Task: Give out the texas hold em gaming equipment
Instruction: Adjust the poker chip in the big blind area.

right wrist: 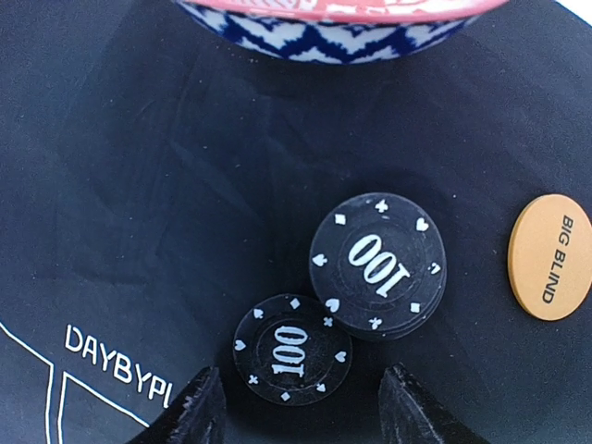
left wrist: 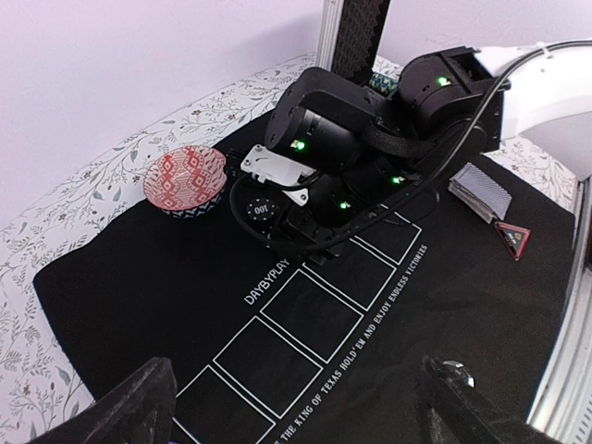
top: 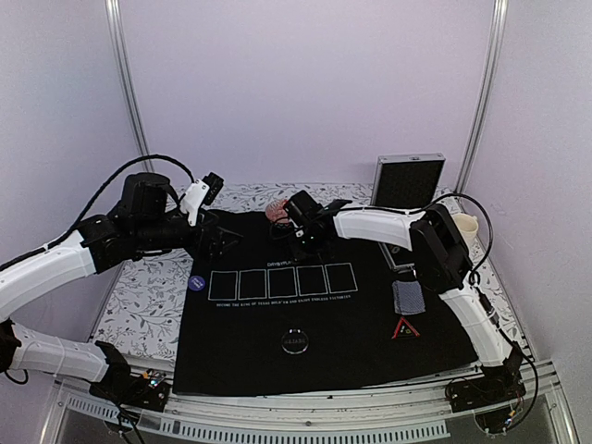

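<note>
Two black "100" poker chips lie on the black mat (right wrist: 139,185): a single chip (right wrist: 292,349) and, touching it, a short stack (right wrist: 377,265). My right gripper (right wrist: 305,418) hangs over them, open, its fingertips either side of the single chip with gaps showing. An orange "BIG BLIND" button (right wrist: 549,256) lies to the right. In the top view the right gripper (top: 302,246) is near the mat's far edge. My left gripper (left wrist: 301,416) is open and empty above the row of white rectangles. The blue-grey cards (top: 408,296), triangle (top: 405,328), blue button (top: 196,283) and a dark round button (top: 295,340) lie on the mat.
A red-patterned bowl (left wrist: 187,180) stands at the mat's far edge beside the right gripper. The silver case (top: 407,180) is propped at the back right, with a pale cup (top: 465,227) nearby. The mat (top: 250,361) lies on a floral tabletop (top: 139,305).
</note>
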Motion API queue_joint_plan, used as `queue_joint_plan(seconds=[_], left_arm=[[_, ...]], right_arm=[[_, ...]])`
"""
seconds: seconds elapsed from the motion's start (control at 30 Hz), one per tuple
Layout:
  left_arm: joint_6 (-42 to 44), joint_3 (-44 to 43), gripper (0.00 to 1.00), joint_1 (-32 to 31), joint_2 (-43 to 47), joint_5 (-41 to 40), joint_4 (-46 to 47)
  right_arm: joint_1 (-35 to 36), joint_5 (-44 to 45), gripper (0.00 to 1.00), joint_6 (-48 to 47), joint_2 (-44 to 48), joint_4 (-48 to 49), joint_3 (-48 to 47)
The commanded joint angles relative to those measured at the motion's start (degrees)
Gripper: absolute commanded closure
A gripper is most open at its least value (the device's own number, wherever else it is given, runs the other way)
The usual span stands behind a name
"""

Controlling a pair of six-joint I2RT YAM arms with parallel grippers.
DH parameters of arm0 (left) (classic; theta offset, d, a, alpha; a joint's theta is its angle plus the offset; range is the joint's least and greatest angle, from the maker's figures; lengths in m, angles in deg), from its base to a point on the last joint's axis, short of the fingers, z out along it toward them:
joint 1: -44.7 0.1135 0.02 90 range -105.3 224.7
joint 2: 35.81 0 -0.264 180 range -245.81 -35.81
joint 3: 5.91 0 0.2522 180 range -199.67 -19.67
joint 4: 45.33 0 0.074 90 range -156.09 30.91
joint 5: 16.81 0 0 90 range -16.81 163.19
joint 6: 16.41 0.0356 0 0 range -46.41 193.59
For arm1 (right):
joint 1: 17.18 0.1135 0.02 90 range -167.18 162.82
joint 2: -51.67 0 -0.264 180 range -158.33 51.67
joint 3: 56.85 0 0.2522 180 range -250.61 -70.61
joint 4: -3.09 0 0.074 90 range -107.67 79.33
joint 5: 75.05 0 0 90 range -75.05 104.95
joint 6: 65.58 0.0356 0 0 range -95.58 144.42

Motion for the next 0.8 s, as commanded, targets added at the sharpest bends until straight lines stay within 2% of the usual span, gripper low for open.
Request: queue_joint_plan(seconds=[0.0,0.17,0.37,0.57,0.7,0.77], left_arm=[[0.5,0.6,0.09,0.9,0.9,0.6,0.8],[0.4,0.6,0.09,0.9,0.8,0.7,0.8],[0.4,0.6,0.09,0.9,0.7,0.6,0.8],[0.4,0.5,0.09,0.9,0.8,0.7,0.8],[0.5,0.6,0.09,0.9,0.8,0.6,0.8],[0.5,0.6,0.09,0.9,0.8,0.5,0.8]], right_arm=[[-0.1,0.7,0.44,1.4,-3.3,-2.0,-1.0],[-0.1,1.7,0.44,0.6,-4.3,-1.9,-2.3],[0.0,-1.8,0.45,0.1,-5.2,-1.3,-4.1],[0.0,-0.2,0.45,0.0,-5.6,-2.7,-4.1],[0.0,1.9,0.56,-0.1,-5.7,-4.5,-3.7],[0.0,2.5,0.58,0.0,-5.7,-5.3,-3.5]])
